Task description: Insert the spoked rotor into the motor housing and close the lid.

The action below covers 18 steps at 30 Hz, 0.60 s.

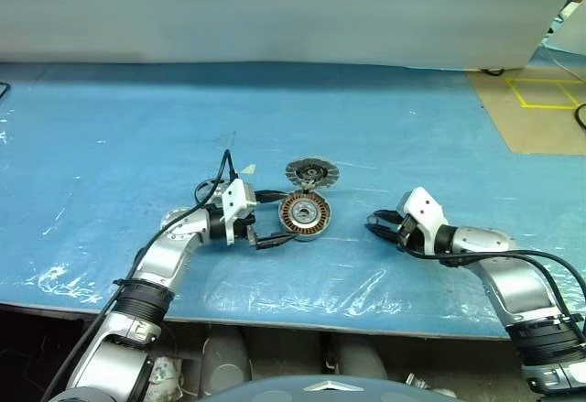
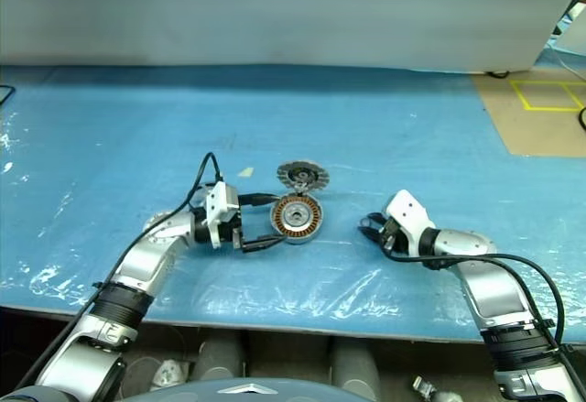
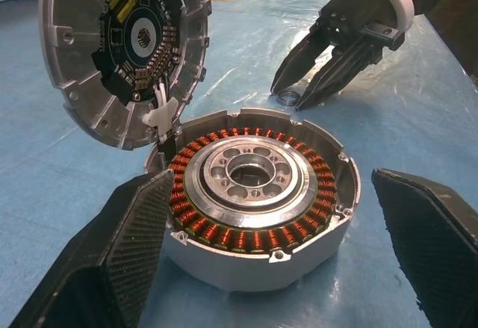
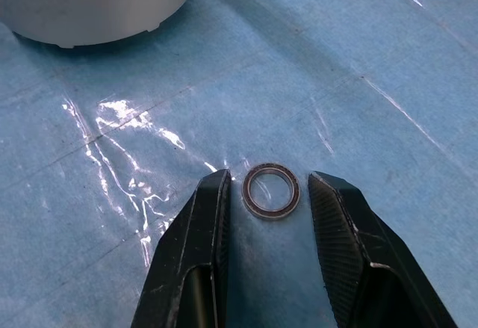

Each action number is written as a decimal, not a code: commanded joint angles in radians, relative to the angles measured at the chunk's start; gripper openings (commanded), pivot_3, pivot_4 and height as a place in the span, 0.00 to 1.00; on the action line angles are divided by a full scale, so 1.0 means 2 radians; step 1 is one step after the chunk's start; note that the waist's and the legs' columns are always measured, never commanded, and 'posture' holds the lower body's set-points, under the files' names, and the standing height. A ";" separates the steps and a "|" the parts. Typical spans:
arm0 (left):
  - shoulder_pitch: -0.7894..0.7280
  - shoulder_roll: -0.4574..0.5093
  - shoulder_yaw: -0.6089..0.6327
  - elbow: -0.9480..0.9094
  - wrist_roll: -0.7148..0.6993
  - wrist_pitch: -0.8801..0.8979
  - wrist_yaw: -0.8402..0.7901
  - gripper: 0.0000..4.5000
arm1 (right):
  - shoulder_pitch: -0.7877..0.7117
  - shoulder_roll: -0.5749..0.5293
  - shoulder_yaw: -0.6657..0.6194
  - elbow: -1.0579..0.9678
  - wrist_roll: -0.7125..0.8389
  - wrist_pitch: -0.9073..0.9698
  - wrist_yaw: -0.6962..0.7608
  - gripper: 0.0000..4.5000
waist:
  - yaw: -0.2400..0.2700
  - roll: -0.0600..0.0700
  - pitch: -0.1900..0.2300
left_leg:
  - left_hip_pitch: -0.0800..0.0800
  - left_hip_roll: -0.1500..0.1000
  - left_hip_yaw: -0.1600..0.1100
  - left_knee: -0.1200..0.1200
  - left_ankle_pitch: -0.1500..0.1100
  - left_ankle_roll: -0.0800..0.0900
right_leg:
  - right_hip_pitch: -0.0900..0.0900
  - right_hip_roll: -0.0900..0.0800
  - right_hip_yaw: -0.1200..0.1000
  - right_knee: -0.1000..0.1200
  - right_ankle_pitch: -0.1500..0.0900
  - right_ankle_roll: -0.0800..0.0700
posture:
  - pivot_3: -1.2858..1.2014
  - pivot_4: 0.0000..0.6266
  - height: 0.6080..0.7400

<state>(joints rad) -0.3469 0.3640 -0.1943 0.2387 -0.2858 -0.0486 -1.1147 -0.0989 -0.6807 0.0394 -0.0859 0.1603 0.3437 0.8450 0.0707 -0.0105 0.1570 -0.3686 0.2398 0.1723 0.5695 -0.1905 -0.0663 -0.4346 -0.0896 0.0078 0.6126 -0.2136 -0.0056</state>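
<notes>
Between right gripper (image 4: 265, 193) fingers, parted, unheld: thin stiff ring (image 4: 270, 190), light, likely slippery; best pinched across rim. Left gripper (image 3: 261, 268) wide open, straddling motor housing (image 3: 258, 193).

Head pair looking down from above at the blue table (image 1: 110, 127), motor housing (image 1: 304, 214) mid-frame in both. Left wrist close on that housing, facing the right gripper (image 3: 310, 93) upper right. Right wrist hugging the tabletop, housing upper left.

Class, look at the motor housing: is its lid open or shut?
Open. The lid stands tilted up behind the motor housing, leaving its copper windings exposed.
</notes>
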 commanded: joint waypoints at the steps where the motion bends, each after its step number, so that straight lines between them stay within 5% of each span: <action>1: 0.000 0.002 0.008 -0.014 -0.001 -0.009 0.001 1.00 | 0.008 -0.012 -0.009 0.005 -0.004 -0.004 0.001 0.37 | 0.000 0.000 0.000 | 0.000 0.000 0.000 0.000 0.000 0.000 | 0.000 0.000 0.000 0.000 0.000 0.000 | 0.52 0.24 1.00; 18: -0.005 0.004 0.008 -0.008 0.000 -0.011 -0.001 1.00 | 0.015 -0.010 0.006 0.007 -0.010 -0.006 0.002 0.37 | 0.000 0.000 0.000 | 0.000 0.000 0.000 0.000 0.000 0.000 | 0.001 0.000 0.000 0.000 0.000 0.000 | 0.52 0.24 1.00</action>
<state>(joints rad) -0.3476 0.3658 -0.1943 0.2391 -0.2851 -0.0487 -1.1109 -0.0825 -0.6875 0.0348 -0.0860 0.1582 0.3284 0.8446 0.0710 -0.0105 0.1569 -0.3681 0.2399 0.1718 0.5696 -0.1906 -0.0662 -0.4335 -0.0897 0.0072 0.6124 -0.2137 -0.0056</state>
